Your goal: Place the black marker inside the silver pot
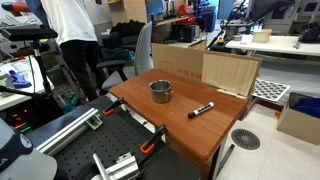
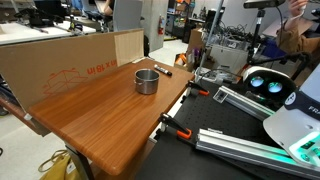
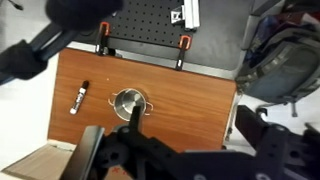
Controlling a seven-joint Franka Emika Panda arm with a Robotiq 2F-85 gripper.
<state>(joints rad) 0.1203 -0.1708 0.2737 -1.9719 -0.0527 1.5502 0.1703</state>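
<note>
- The hand (image 3: 160, 155) fills the bottom of the wrist view as a dark, blurred mass high above the counter (image 3: 190, 110); it is open, and nothing can be seen in it.
- The silver pot (image 3: 128, 102) stands upright on the wooden counter just beyond the hand: round, shiny, low-sided, dark inside, with small side handles.
- The black marker (image 3: 79, 97) lies flat on the counter beside the pot, apart from it and outside it. It is a short, slim white stick with a black cap.
- Both exterior views show the pot (image 1: 161, 90) (image 2: 147, 80) and the marker (image 2: 161, 69) near each other.
- A cardboard sheet (image 2: 70, 75) standing along the counter's edge carries reddish print, too small to read.
- Orange-handled clamps (image 3: 182, 45) grip the edge of the black board beside the counter.
</note>
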